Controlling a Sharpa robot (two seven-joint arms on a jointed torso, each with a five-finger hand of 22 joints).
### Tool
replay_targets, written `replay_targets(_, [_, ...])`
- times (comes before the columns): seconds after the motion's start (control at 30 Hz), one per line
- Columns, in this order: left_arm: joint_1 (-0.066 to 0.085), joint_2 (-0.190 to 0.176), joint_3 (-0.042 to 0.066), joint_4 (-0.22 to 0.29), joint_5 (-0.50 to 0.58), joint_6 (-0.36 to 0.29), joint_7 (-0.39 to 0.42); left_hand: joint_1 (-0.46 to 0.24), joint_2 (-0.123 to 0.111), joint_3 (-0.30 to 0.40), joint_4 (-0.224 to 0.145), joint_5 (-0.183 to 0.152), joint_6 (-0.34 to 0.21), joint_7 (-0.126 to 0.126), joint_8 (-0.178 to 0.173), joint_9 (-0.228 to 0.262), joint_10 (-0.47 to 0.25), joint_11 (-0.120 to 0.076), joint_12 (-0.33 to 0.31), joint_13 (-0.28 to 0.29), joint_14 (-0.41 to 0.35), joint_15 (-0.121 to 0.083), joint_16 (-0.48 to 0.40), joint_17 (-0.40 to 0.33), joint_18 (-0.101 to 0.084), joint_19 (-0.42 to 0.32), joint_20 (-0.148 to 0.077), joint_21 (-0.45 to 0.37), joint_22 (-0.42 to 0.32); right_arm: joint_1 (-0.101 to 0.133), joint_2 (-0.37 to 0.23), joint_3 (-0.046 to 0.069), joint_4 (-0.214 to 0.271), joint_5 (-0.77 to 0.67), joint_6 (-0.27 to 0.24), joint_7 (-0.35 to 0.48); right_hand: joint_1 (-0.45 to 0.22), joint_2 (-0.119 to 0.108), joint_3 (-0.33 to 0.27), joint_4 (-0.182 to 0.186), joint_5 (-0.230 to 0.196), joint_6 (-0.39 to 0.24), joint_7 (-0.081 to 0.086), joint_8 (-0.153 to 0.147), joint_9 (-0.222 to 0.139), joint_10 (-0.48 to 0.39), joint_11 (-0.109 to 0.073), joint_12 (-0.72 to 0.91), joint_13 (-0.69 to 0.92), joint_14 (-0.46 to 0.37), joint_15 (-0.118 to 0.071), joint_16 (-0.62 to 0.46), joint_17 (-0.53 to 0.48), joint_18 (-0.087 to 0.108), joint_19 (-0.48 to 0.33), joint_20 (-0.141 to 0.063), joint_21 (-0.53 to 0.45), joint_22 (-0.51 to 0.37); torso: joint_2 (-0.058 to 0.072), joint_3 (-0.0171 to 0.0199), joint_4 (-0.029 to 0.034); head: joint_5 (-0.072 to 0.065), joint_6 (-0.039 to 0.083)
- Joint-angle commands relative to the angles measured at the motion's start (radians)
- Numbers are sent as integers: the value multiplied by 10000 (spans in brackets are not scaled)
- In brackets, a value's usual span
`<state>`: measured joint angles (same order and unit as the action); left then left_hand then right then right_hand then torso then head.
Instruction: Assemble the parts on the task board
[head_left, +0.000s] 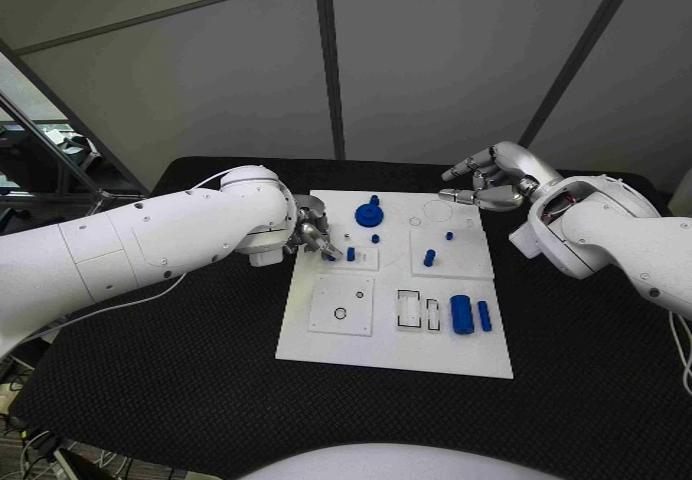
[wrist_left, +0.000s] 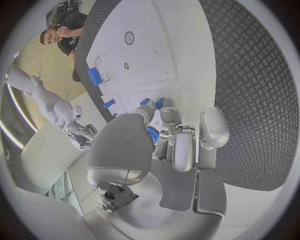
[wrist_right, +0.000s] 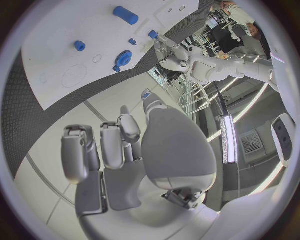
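On the black textured table (head_left: 173, 370) we see the flat white rectangular task board (head_left: 397, 345) lying in the middle, and we place everything else against it. Toward its far edge stands a round blue gear-shaped part (head_left: 371, 213) with a small blue part just beyond it. Nearer the board's middle we see a short blue peg (head_left: 375, 239), another small blue peg (head_left: 449, 236) and an upright blue pin (head_left: 430, 258) on a raised white square. On the board's right side, closer to the robot, a thick blue cylinder (head_left: 462, 314) lies flat with a thinner blue bar (head_left: 485, 316) just beside it, next to two narrow rectangular outlines. A white square insert (head_left: 343, 304) with two small ring marks sits on the board's left half.

We see the silver left hand (head_left: 315, 238) at the board's left edge, its fingertips (wrist_left: 164, 111) bunched down around a small blue peg-shaped part (head_left: 351, 254) above the board; in the left wrist view the blue piece shows between thumb and fingers, so we take it as pinched.

We see the silver right hand (head_left: 486, 180) raised beyond the board's far right corner, off the board, fingers curled loosely inward and holding nothing.
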<state>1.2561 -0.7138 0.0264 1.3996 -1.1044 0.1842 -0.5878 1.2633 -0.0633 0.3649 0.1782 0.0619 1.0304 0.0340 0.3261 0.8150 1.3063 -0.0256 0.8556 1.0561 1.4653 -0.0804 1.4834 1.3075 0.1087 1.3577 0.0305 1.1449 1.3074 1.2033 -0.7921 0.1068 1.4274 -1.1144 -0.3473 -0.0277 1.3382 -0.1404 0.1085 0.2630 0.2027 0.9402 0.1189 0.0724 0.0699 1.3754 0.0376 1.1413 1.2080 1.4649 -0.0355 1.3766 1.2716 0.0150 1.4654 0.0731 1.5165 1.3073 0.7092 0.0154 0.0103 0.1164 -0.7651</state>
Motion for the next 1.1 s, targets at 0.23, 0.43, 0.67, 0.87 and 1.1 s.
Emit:
replay_targets(0.23, [-6, 10, -10, -3, -16, 37, 180, 439, 383, 972, -993, 1308, -228, 124, 8, 231, 33, 4, -185, -162, 783, -8, 32, 1691, -133, 9, -11, -48, 369, 15, 3, 5, 4, 19, 22, 93, -54, 37, 32, -29, -45, 49, 2, -67, -11, 6, -41, 49, -5, 428, -78, -55, -12, 47, 613, -52, -48, 1933, -8, -2, -1, -3, 7])
replay_targets(0.43, [-7, -36, -7, 101, 125, -12, 248, 192, 370, 1442, -1414, 2001, -247, 160, 71, 380, 51, 32, -235, -225, 781, 16, 25, 1685, -136, 10, 27, -52, 406, 11, 4, 5, -7, 19, 32, 100, -54, 37, 32, -29, -45, 49, 2, -67, -11, 6, -41, 49, -5, 428, -78, -55, -12, 47, 613, -52, -48, 1933, -13, -5, 8, -18, 21])
replay_targets(0.67, [8, -157, 57, 244, 272, -27, 249, 56, 344, 1592, -1583, 2099, -232, 150, 111, 451, 78, 36, -221, -228, 781, 14, 19, 1681, -134, 13, 30, -51, 423, 4, 10, 5, -29, 19, 46, 103, -54, 37, 32, -29, -45, 49, 2, -67, -11, 6, -41, 49, -5, 428, -78, -55, -12, 47, 613, -52, -48, 1933, -11, 4, -3, 6, 54])
replay_targets(0.87, [72, -292, 215, 329, 342, 259, 143, -3, 334, 1664, -1667, 2134, -228, 150, 125, 481, 83, 34, -235, -245, 781, 15, 17, 1678, -123, -10, 31, -99, 407, 2, 5, 5, -46, 21, 54, 97, -54, 37, 32, -29, -45, 49, 2, -67, -11, 6, -41, 49, -5, 428, -78, -55, -12, 47, 613, -52, -48, 1933, -4, 9, -2, 11, 68])
replay_targets(1.1, [297, -414, 380, 423, 724, 810, -188, -227, 277, 1891, -1901, 2683, -217, 161, 170, 582, 102, 40, -217, -246, 779, 16, 15, 1680, -110, -45, 31, -163, 404, 0, 20, 5, -75, 24, 62, 96, -54, 37, 32, -29, -45, 49, 2, -67, -11, 6, -41, 49, -5, 428, -78, -55, -12, 47, 613, -52, -48, 1933, -2, 7, 6, 18, 87])
